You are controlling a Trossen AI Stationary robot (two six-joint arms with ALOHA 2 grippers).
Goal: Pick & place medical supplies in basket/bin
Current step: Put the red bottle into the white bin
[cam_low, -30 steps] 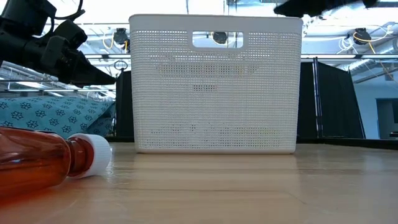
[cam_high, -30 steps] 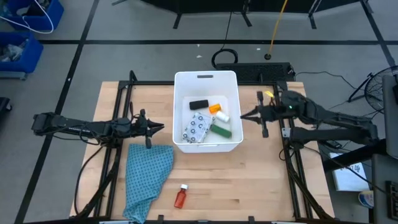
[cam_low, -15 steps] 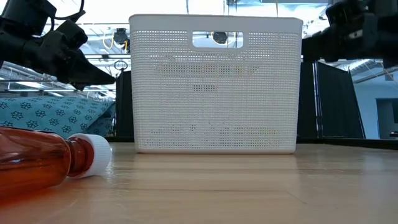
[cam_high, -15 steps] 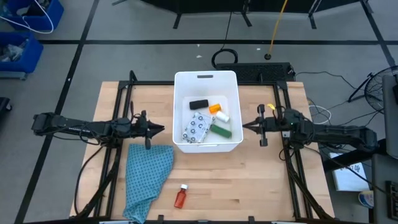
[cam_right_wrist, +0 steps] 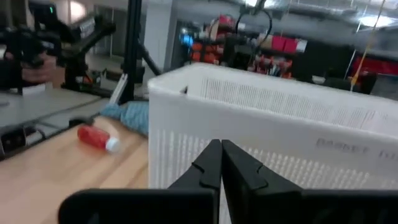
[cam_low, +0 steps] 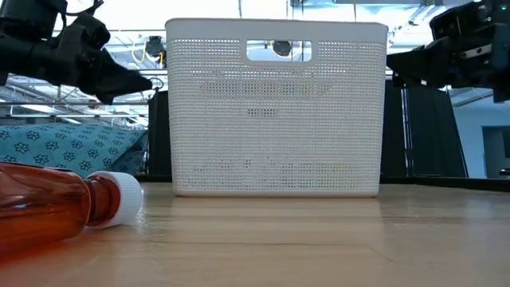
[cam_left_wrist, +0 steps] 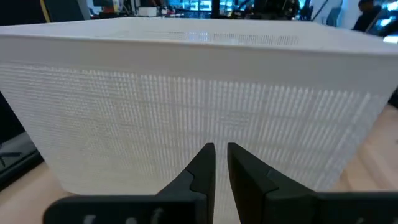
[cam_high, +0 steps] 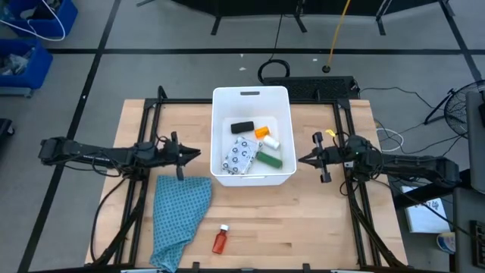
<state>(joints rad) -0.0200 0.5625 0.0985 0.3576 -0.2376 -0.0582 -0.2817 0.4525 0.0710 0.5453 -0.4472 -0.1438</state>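
The white tub [cam_high: 252, 176] stands at the table's middle. In it lie a black block [cam_high: 241, 127], an orange bottle [cam_high: 261, 132], a small white cylinder [cam_high: 271, 142], a green block [cam_high: 268, 158] and a dotted white packet [cam_high: 240, 155]. A red bottle [cam_high: 220, 240] lies on its side on the table near the front edge; it also shows in the low view [cam_low: 48, 209]. My left gripper [cam_high: 195, 155] is slightly open and empty, just left of the tub. My right gripper [cam_high: 301, 159] is shut and empty, just right of the tub.
A teal patterned cloth [cam_high: 180, 216] lies crumpled at the front left, beside the red bottle. Black frame rails [cam_high: 350, 197] run along both sides of the table. Bare wood lies in front of the tub and to the bottle's right.
My right gripper has come down from above the tub's rim height and gone a little toward the near edge, ending level beside the tub's right wall. My left gripper has risen slightly. The items have stayed where they were.
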